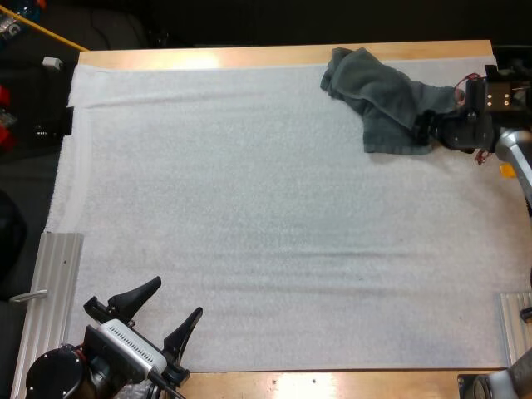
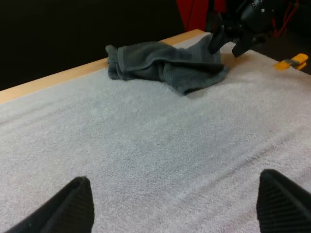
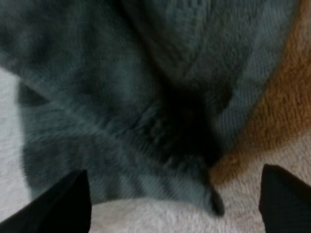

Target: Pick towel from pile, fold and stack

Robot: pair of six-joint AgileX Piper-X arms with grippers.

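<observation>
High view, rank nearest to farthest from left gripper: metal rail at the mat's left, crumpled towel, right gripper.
1. Metal rail, right beside the left gripper, along the mat's near-left edge.
2. Crumpled towel, far right of the mat.
3. Right gripper, at the towel's right edge, slightly farther.

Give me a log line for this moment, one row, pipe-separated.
step: pick, not yet gripped | towel: crumpled, far right of mat | right gripper: open, at towel's edge | left gripper: open, over mat's near left
</observation>
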